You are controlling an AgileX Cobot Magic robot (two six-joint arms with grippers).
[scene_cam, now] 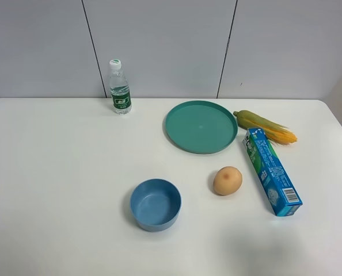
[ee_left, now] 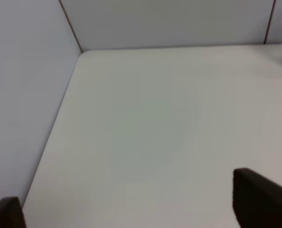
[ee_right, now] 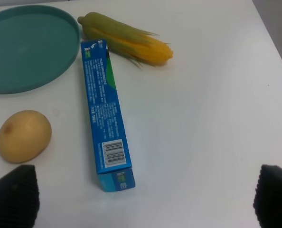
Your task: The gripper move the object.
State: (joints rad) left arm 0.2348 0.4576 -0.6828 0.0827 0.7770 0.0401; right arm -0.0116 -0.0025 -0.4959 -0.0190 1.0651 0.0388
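The object, a small round tan-orange fruit (scene_cam: 227, 180) with a brownish blemish, sits on the white table between the blue bowl (scene_cam: 155, 204) and the blue toothpaste box (scene_cam: 272, 171). It also shows in the right wrist view (ee_right: 23, 135). No arm shows in the exterior high view. My right gripper (ee_right: 141, 204) is open and empty, its black fingertips (ee_right: 15, 197) wide apart, with the fruit just beyond one tip and the box end between them. My left gripper (ee_left: 131, 209) is open and empty over bare table near the wall corner.
A teal plate (scene_cam: 201, 127) lies at the back centre, a yellow-green corn cob (scene_cam: 265, 126) to its right, and a water bottle (scene_cam: 120, 87) stands at the back left. The table's right edge (ee_right: 274, 42) runs close to the corn.
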